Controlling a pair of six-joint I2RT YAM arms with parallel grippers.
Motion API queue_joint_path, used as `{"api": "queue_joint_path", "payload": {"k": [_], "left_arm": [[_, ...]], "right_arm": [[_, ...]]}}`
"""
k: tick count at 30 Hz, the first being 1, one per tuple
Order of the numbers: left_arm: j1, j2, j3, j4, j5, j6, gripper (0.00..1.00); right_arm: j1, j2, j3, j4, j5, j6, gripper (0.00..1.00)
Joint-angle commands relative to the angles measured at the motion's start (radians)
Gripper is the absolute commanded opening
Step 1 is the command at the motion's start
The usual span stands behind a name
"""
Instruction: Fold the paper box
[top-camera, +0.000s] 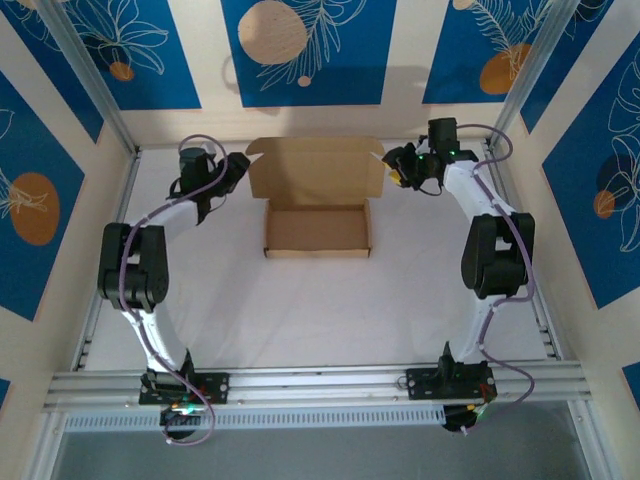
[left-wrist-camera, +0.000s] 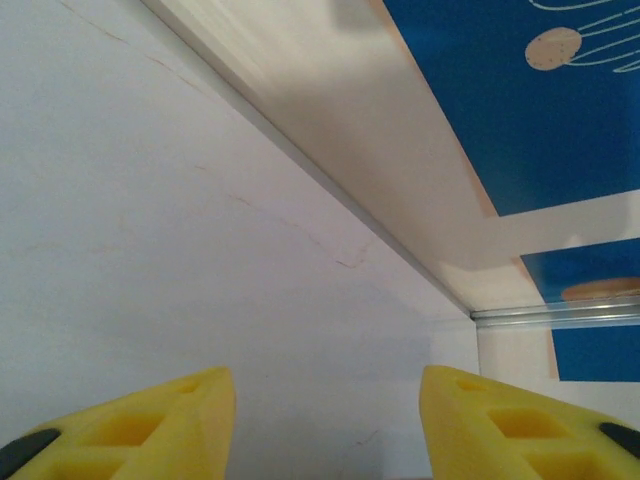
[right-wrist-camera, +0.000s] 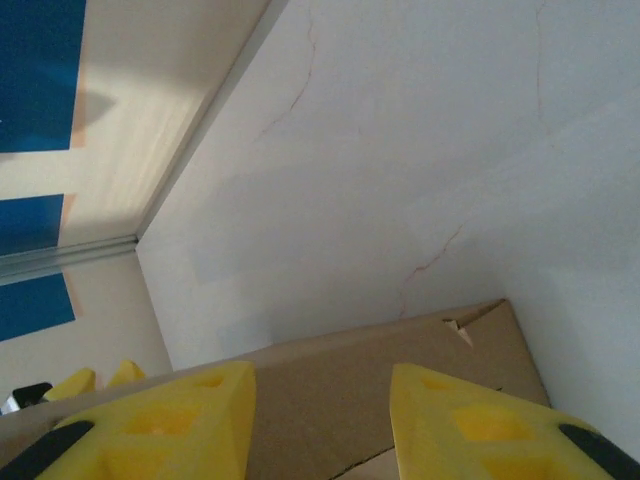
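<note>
while both arms rise from the near rail (top-camera: 320, 383) and bend inward with elbows bowed out, the left gripper (top-camera: 238, 167) hangs just beside the left edge of the lid (top-camera: 315, 165) of the box (top-camera: 318, 232), and the right gripper (top-camera: 395, 165) just beside its right edge. the left gripper's yellow fingers (left-wrist-camera: 160, 420) stand partly apart with nothing between them, bare desk (left-wrist-camera: 150, 200) beyond. the right gripper's fingers are likewise partly apart. brown cardboard shows through the gap, not clamped; whether a finger touches it i cannot tell. the box sits at the far middle of the desk, its shallow tray formed with walls up and the lid standing open along the far side. the desk is white with fine creases. a pale back wall (top-camera: 300, 115) carries blue panels (top-camera: 300, 50) with orange discs and white leaf outlines; metal posts (top-camera: 95, 85) stand at the far corners. from the right wrist the lid is cut off at the bottom, a small notch shows near its corner, and the left gripper's fingertips (right-wrist-camera: 95, 380) peek past its far end. from above, the left gripper's tips are too small to make out.
</note>
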Motion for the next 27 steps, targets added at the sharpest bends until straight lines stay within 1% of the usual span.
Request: {"api": "queue_joint_path", "payload": {"k": [1, 6, 9, 12, 16, 20, 27], "left_arm": [[-0.041, -0.066, -0.065, 0.008, -0.041, -0.035, 0.50], [-0.082, -0.127, -0.172, 0.070, -0.121, -0.102, 0.48], [-0.114, -0.153, -0.206, 0.081, -0.157, -0.111, 0.48], [-0.143, -0.168, -0.242, 0.124, -0.192, -0.149, 0.48], [-0.168, -0.174, -0.282, 0.173, -0.233, -0.193, 0.45], [-0.180, -0.167, -0.288, 0.187, -0.235, -0.196, 0.46], [-0.149, -0.200, -0.343, 0.190, -0.236, -0.173, 0.46]], "right_arm": [[0.024, -0.093, -0.100, 0.059, 0.036, 0.137, 0.42], [0.073, -0.168, -0.252, 0.188, 0.086, 0.288, 0.40], [0.098, -0.198, -0.308, 0.241, 0.108, 0.332, 0.37], [0.126, -0.223, -0.359, 0.291, 0.129, 0.379, 0.36], [0.160, -0.239, -0.420, 0.367, 0.134, 0.446, 0.31], [0.171, -0.240, -0.431, 0.365, 0.141, 0.438, 0.31], [0.122, -0.299, -0.470, 0.329, 0.146, 0.365, 0.29]]}}
